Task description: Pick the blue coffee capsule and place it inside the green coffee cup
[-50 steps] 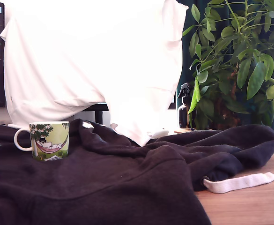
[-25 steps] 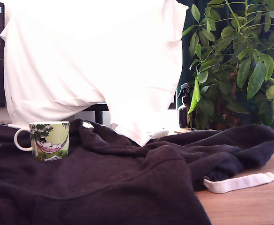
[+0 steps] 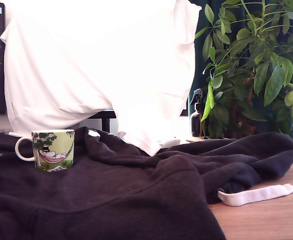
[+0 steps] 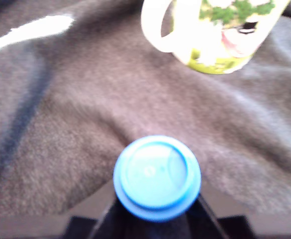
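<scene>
The end effector (image 4: 156, 219) grips the blue coffee capsule (image 4: 156, 177). The green coffee cup (image 3: 52, 149) sits on soft dark fabric (image 3: 136, 195); a rim knock could tip it.

Blue coffee capsule (image 4: 157, 177) held apart from upright green coffee cup (image 3: 52, 149).

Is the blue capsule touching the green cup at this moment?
Apart. In the wrist view, a wide stretch of dark fabric lies between the blue capsule and the green cup.
</scene>
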{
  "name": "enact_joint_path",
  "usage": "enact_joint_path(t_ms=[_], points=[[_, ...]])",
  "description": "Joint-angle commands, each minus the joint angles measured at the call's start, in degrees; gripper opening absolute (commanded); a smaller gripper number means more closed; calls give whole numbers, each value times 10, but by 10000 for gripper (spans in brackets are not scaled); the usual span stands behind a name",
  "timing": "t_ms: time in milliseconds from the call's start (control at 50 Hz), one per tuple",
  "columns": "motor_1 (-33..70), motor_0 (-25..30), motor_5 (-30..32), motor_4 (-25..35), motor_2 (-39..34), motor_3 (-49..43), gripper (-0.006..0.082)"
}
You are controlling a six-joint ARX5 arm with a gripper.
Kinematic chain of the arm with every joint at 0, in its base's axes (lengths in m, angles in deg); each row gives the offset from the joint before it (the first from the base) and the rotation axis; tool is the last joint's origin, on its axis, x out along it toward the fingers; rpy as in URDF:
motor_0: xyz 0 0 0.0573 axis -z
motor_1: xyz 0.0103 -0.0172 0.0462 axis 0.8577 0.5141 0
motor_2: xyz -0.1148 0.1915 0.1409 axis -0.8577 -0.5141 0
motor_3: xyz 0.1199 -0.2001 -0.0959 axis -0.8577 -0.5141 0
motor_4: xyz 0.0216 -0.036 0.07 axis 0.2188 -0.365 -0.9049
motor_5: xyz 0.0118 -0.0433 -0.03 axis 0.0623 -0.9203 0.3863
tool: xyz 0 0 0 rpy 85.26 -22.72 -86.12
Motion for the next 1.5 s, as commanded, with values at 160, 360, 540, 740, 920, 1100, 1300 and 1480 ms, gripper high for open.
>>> enact_joint_path(t_ms=[160, 360, 540, 740, 920, 1100, 1300, 1480], points=[[-102, 3, -1, 2, 2, -58, 183], [-158, 3, 12, 0, 2, -93, 183], [-162, 3, 19, 0, 2, -96, 204], [-162, 3, 30, -11, 3, -87, 324], [-162, 3, 33, -15, 6, -87, 195], [-162, 3, 33, -15, 7, -82, 142], [-162, 3, 28, 1, 25, -62, 142], [-160, 3, 13, 37, 53, -19, 160]])
